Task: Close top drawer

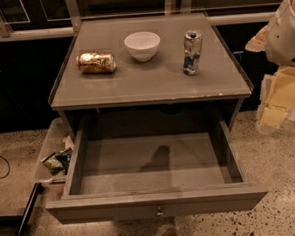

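Top drawer (202,202) stands pulled out from under the bench (135,85).
Tool (279,99) hangs beside the bench's right edge, well apart from the drawer; apart or together, I cannot tell. On top: a gold can (96,63) on its side, a white bowl (142,45), an upright dented can (192,52). Speckled floor (283,202).

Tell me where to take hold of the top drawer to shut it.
Take the small round knob at the centre of the top drawer front, coming from the near side: it stands pulled out toward the camera. The gripper sits right of the cabinet.
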`<state>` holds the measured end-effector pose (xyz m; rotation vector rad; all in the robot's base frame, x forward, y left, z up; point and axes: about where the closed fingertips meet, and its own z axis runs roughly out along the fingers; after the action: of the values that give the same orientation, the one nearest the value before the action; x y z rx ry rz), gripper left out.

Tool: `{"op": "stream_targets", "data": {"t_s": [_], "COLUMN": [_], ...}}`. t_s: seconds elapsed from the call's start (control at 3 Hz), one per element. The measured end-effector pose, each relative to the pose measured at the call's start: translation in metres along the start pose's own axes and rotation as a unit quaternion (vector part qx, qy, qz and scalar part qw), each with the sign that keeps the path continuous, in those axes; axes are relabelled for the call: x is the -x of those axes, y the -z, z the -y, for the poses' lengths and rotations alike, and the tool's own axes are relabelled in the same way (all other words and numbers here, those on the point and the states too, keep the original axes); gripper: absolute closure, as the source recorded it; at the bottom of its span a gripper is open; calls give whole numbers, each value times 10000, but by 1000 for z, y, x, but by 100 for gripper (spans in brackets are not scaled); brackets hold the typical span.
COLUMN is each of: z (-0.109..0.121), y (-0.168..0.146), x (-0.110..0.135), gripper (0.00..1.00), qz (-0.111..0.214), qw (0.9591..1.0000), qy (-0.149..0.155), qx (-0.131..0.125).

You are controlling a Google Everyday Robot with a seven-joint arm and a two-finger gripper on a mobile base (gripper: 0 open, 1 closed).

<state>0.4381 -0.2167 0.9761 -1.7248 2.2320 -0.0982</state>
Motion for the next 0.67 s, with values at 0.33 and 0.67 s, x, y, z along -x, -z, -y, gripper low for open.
{"op": "stream_targets", "data": {"t_s": [0.33, 0.67], "z": [0, -7], "y": [0, -37], "x": [0, -10], "gripper": [0, 0], "qz": [0, 169], "qw": [10000, 9993], "qy": [0, -5], "qx": [0, 329]}}
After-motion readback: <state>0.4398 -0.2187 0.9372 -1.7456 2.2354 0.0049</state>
